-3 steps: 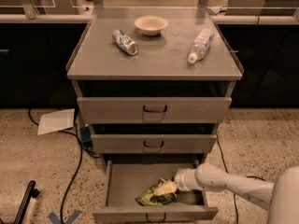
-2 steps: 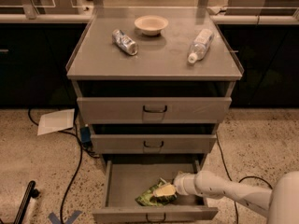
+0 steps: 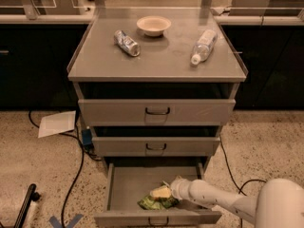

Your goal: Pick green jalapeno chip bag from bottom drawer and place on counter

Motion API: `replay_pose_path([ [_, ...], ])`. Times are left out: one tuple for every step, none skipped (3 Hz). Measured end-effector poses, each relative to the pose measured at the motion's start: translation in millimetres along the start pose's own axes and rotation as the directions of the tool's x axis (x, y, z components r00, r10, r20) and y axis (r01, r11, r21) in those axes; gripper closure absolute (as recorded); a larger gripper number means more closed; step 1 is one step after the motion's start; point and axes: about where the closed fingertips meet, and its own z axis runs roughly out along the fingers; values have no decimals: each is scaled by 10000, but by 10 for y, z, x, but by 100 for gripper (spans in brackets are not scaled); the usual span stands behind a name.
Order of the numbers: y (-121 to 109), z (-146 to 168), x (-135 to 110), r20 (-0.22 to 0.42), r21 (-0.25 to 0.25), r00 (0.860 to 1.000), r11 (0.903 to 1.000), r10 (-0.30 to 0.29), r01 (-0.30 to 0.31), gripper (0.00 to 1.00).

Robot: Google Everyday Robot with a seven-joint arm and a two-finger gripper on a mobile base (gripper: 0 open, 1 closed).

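The bottom drawer is pulled open at the foot of the grey cabinet. The green jalapeno chip bag lies crumpled near the drawer's front, about midway across. My gripper reaches in from the right on a white arm and hovers just above the bag, its pale tip close to it. The counter is the cabinet's flat grey top, above the two upper drawers.
On the counter lie a crushed silver can, a white bowl and a plastic bottle on its side. Cables and a white paper lie on the speckled floor at left. Dark cabinets stand behind.
My gripper has moved a little lower and to the left in the drawer, down toward the chip bag. The bag has stayed in place.
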Motion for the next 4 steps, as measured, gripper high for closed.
replay_pose_path([
  [-46, 254, 77, -286, 158, 9995, 9998, -109, 114, 0],
  [-100, 383, 304, -1177, 257, 9930, 9997, -10, 40, 0],
  [-200, 430, 605, -1789, 574, 9836, 9982, 246, -146, 0],
  [-245, 474, 835, -2144, 840, 9754, 9959, 520, -346, 0],
])
